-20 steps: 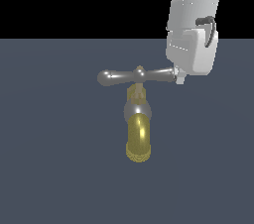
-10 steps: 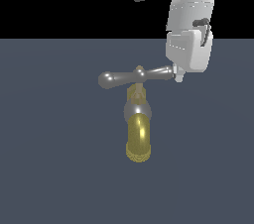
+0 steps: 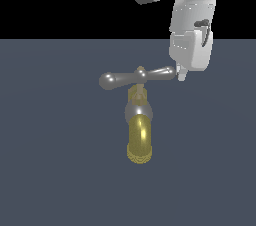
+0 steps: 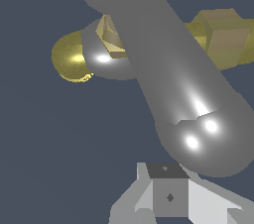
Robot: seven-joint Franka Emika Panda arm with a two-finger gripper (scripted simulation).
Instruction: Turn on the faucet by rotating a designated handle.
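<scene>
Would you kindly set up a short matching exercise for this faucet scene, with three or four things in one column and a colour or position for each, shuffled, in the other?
Column one:
1. spout
2. handle
3. gripper
4. ground

Column two:
A. flat dark blue-grey surface
B. shiny yellow-brass, curving downward
C. white, at the crossbar's end on the exterior view's right
D. glossy silver-grey bar with rounded ends, lying across the top of the faucet

Pairs: 1-B, 2-D, 3-C, 4-A
</scene>
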